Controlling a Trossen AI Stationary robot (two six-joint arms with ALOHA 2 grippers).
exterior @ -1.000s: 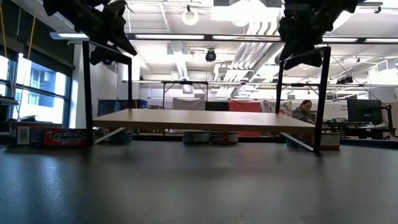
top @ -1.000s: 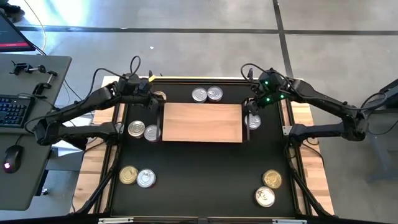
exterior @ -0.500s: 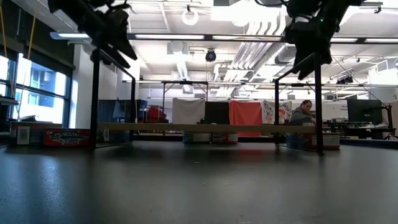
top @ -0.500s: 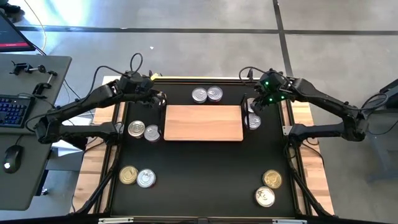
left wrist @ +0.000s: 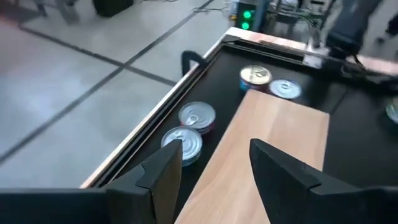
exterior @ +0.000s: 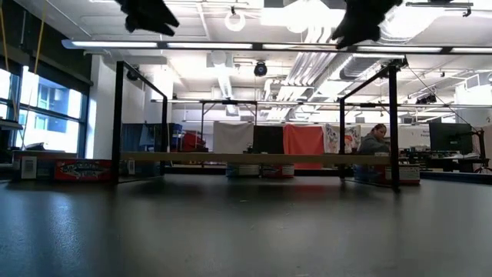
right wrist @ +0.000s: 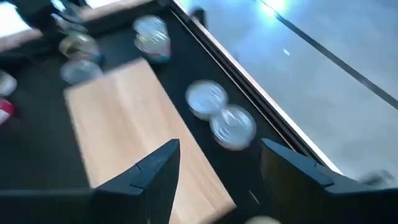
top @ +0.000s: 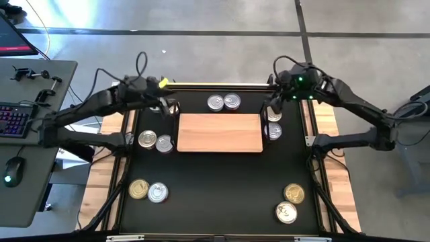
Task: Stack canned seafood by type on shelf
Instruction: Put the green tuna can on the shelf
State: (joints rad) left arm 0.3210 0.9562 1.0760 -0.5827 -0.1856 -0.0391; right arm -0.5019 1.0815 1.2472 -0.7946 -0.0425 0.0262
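left arm: reaching in from left, raised | left gripper (left wrist: 211, 168): fingers apart, empty | right arm: reaching in from right, raised | right gripper (right wrist: 217, 171): fingers apart, empty

I count twelve tins (top: 215, 102): two far, four left, two right, two near left, two near right. About four look gold-lidded, the rest silver. One shelf (top: 219, 132).

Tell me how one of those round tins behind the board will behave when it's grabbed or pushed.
The pair of silver-lidded tins sit flat on the black mat, wider than tall, so tipping looks unlikely. The printed sides may slip in a loose pinch. They touch each other, so pushing one probably shoves its neighbour. On edge, a tin would likely roll.
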